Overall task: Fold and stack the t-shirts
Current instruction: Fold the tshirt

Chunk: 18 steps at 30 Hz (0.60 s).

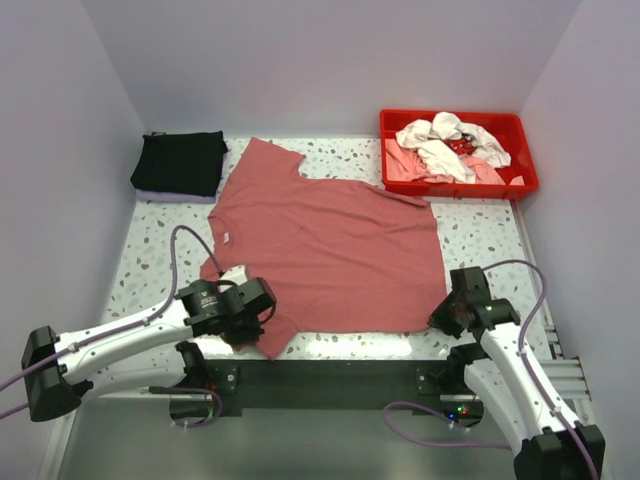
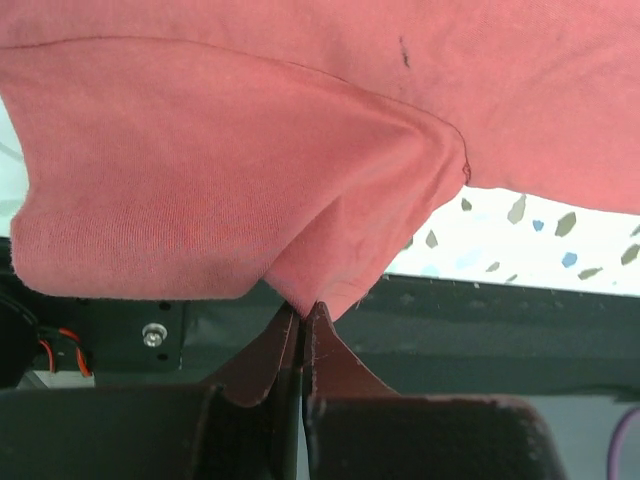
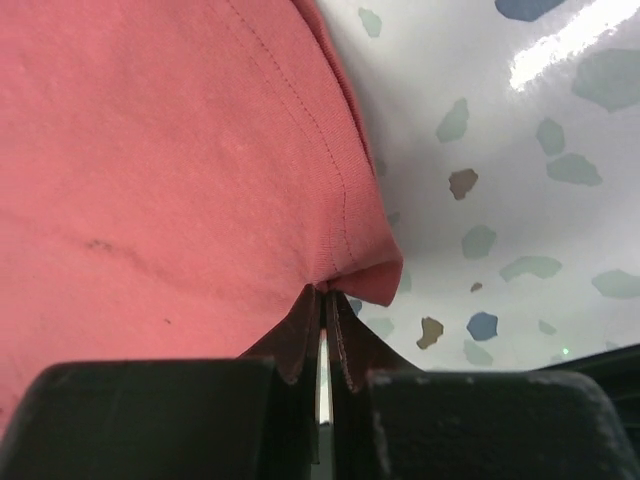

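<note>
A dusty brick-red t-shirt (image 1: 330, 240) lies spread flat on the speckled table (image 1: 480, 235). My left gripper (image 1: 243, 322) is shut on its near left sleeve; the left wrist view shows the red t-shirt (image 2: 230, 170) pinched at the left gripper (image 2: 302, 312) tips, just past the table's near edge. My right gripper (image 1: 447, 313) is shut on the shirt's near right hem corner; in the right wrist view the red t-shirt (image 3: 170, 160) bunches at the right gripper (image 3: 326, 295) tips. A folded black t-shirt (image 1: 181, 163) lies at the back left. White and pink t-shirts (image 1: 450, 148) are heaped in the tray.
A rigid red plastic tray (image 1: 523, 187) stands at the back right corner. White walls close in the table on the left, back and right. A black metal rail (image 1: 330, 378) with the arm bases runs along the near edge.
</note>
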Available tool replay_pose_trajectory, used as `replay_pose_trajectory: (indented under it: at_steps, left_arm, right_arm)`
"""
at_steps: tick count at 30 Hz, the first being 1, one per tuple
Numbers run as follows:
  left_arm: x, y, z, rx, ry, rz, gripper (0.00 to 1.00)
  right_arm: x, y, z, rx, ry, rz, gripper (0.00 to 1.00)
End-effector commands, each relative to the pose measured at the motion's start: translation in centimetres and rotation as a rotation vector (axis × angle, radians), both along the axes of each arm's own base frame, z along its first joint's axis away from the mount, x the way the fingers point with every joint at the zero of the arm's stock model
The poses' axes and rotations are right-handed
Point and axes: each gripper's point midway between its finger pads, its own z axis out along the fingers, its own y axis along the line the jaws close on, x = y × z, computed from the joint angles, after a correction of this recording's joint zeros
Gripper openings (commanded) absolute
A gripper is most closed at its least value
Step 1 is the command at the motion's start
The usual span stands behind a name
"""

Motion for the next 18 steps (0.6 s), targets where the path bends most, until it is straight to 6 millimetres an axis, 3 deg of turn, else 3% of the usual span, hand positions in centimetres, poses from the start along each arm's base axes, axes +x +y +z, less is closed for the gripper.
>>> replay_pose_trajectory:
  at_steps: [1,6,11,18]
  left_arm:
    - [-1.9,0.5,0.5,-0.025,0.067,-0.029,0.00]
    - [-3.5,1.1,0.4,-0.022,0.129,-0.063,0.00]
    - [-3.6,1.5,0.7,-0.009,0.126,-0.070,0.00]
    - [0.0,-0.3,2.1,-0.016,-0.023,-0.067,0.00]
  right_arm:
    - [-1.5,-0.2,1.7,-0.007,0.027,0.015,0.00]
    - [-2.1,-0.9,2.8,-0.047,0.040,0.027,0.00]
    - [-2.2,-0.4,3.0,-0.023,0.033,0.050,0.00]
    - [-0.9,0.5,2.9,0.006,0.008,0.099,0.01]
